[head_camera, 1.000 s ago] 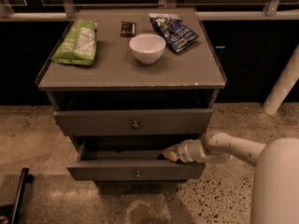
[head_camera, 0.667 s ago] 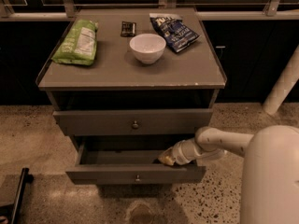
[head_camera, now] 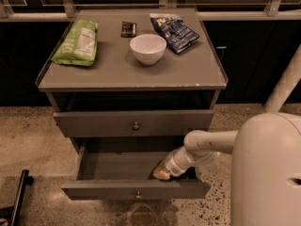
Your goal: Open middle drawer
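While middle drawer [head_camera: 103,190] sits pulled out, gripper [head_camera: 162,173] reaches inside, front right; grip state unclear

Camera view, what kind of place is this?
Probably an office kitchenette or break area: a grey drawer cabinet carrying a round white bowl and green snack bag, on speckled terrazzo flooring. The tool reaches into the open middle drawer.

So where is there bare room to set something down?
Cabinet top: the front strip and right front corner are bare, also the gap between white bowl and green snack bag. The back, with dark packet and blue chip bag, is crowded. The middle drawer is bare at left; the hand sits at right.
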